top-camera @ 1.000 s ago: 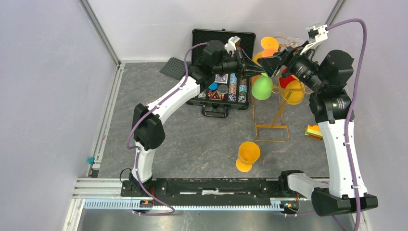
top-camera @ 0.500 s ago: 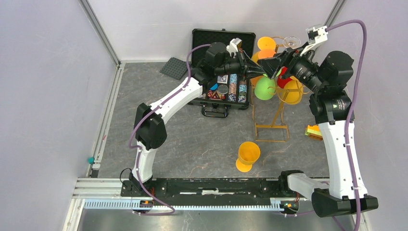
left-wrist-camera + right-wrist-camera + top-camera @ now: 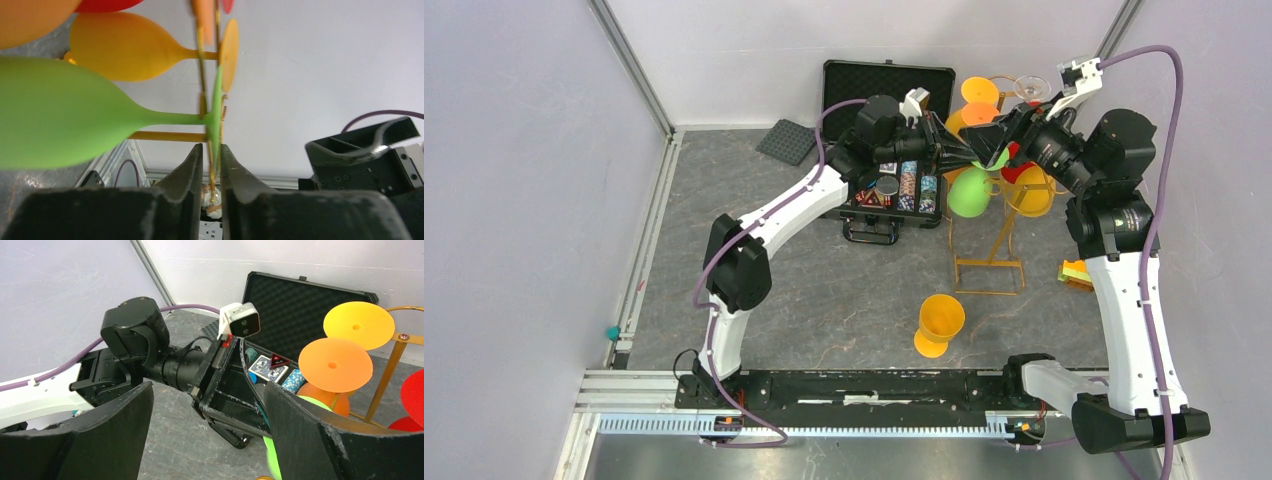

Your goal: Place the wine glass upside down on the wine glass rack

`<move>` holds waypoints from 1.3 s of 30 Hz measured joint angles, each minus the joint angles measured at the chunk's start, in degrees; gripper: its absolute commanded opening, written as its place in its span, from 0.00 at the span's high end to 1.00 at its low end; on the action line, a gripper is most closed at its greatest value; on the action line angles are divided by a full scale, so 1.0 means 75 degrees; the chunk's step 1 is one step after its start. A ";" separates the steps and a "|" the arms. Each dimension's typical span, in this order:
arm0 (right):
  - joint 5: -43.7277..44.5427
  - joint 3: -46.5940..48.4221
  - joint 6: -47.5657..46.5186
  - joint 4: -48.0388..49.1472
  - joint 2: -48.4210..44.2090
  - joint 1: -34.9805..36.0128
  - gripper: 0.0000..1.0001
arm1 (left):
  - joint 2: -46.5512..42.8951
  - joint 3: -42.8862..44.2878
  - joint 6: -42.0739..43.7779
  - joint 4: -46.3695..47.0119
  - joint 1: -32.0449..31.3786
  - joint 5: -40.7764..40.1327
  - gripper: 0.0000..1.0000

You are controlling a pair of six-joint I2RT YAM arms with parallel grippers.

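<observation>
The green wine glass hangs bowl down at the top of the gold wire rack. My left gripper is just starting to open around its thin foot. In the left wrist view the bowl is at the left, the foot stands edge-on between my fingertips, and a gold rack wire runs beside it. My right gripper is open and empty just right of the foot, facing the left gripper; its fingers are wide apart.
Orange, yellow and red glasses hang on the rack; their feet show in the right wrist view. A yellow glass stands on the table in front. An open black case of poker chips lies left of the rack.
My left gripper has moved down a little with the green glass, and the bowl has swung slightly lower. The right gripper has hardly moved.
</observation>
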 measured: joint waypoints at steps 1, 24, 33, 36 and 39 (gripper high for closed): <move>0.0003 -0.0017 0.0000 0.0000 -0.0003 0.0000 0.14 | 0.0000 -0.0111 0.0000 0.0009 -0.0012 0.0003 0.68; 0.0114 -0.0105 -0.0003 -0.0058 -0.0003 0.0000 0.14 | -0.3366 -0.3322 0.3124 -0.0787 -0.0166 -0.0251 0.27; 0.0117 -0.0105 -0.0006 -0.0047 -0.0003 0.0000 0.14 | -0.5062 -0.4873 0.7659 -0.1620 -0.1769 -0.0044 0.29; 0.0117 -0.0108 -0.0006 -0.0047 -0.0003 0.0000 0.14 | -0.5222 -0.5190 0.9253 -0.2139 -0.2454 -0.0009 0.28; 0.0114 -0.0119 -0.0006 -0.0047 0.0000 0.0000 0.14 | -0.5199 -0.5368 1.0561 -0.2658 -0.2996 -0.0067 0.27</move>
